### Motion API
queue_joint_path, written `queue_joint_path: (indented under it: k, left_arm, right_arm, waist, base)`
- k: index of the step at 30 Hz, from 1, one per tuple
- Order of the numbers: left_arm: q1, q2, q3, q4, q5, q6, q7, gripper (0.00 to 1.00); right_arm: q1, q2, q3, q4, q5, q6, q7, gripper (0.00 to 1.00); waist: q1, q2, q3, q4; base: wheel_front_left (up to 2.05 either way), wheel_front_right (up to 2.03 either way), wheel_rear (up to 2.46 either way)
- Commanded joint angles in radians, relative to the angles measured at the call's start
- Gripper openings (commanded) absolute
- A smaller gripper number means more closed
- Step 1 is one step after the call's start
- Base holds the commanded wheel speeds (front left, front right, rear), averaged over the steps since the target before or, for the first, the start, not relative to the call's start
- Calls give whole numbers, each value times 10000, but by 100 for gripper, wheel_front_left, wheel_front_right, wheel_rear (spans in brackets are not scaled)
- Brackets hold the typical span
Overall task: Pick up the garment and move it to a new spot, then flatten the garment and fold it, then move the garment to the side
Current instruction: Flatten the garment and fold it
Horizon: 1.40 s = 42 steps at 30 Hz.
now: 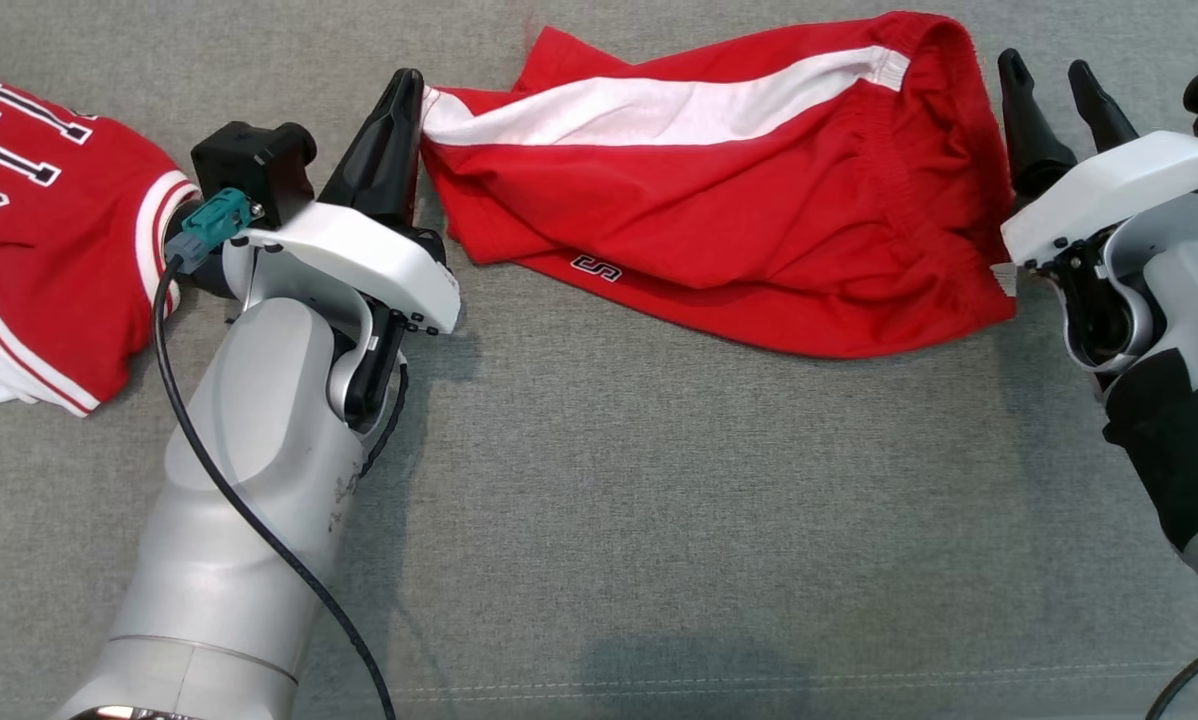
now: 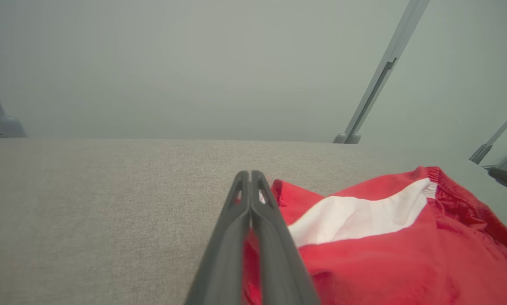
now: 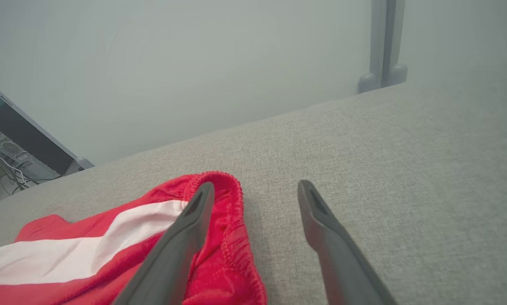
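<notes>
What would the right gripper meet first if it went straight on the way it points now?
Likely nothing but the grey surface: the open right gripper points past the red shorts, whose waistband lies by one finger. That finger might brush it; depth is unclear.

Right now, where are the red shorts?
In the head view, the red shorts lie top middle on the grey cloth surface, between the left pincer, shut on their hem, and the open right pincer beside their waistband.

Red jersey [image 1: 49,230] cut off at the head view's left edge; logo [image 1: 596,267] on the shorts [image 1: 719,190] illegibly small.
</notes>
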Motion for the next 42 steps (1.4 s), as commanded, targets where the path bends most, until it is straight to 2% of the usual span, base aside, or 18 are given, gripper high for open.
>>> queue_joint_path:
  k: [1, 7, 12, 22, 37, 38, 39, 40, 41, 42]
  left_arm:
    - [-13, 293, 256, -297, -58, -49, -99, 0]
    - [136, 292, 352, -456, 1, -66, -100, 0]
    - [195, 292, 202, -661, -90, -87, -100, 0]
    - [293, 291, -437, -1269, -470, -48, -100, 0]
    - [455, 291, -880, -1564, -850, 92, -101, 0]
    - [457, 291, -886, -1568, -860, 96, -101, 0]
    - [462, 291, -890, -1569, -868, 101, -101, 0]
    - [468, 291, -889, -1566, -875, 102, -101, 0]
    - [471, 291, -887, -1558, -869, 103, -101, 0]
    - [470, 291, -878, -1546, -868, 103, -101, 0]
  right_arm:
    - [362, 52, 263, -438, -114, 42, -154, 100]
    - [1142, -120, 674, -1569, -43, 42, -170, 100]
    - [1075, -271, 728, -1824, -131, 42, -172, 100]
    - [439, -368, 572, -1675, -473, 42, -173, 100]
    - [-209, -263, 940, -839, -205, 42, -173, 100]
    - [-204, -251, 1000, -803, -140, 42, -173, 95]
    - [-203, -244, 1050, -779, -68, 42, -173, 79]
    - [-210, -250, 1089, -774, -11, 42, -173, 50]
    - [-217, -267, 1125, -782, 24, 42, -173, 44]
    - [-221, -285, 1154, -795, 55, 42, -173, 30]
  waist:
    - [0, 0, -56, -95]
    - [0, 0, -101, -175]
    - [0, 0, 80, 59]
    - [0, 0, 576, 748]
    - [0, 0, 806, 1130]
    - [0, 0, 811, 1140]
    - [0, 0, 811, 1145]
    - [0, 0, 807, 1146]
    - [0, 0, 805, 1142]
    - [0, 0, 802, 1138]
  base:
    - [0, 0, 0]
    - [0, 0, 0]
    - [0, 0, 0]
    - [0, 0, 0]
    - [0, 0, 0]
    - [0, 0, 0]
    - [0, 0, 0]
    - [0, 0, 0]
    - [0, 0, 0]
    - [0, 0, 0]
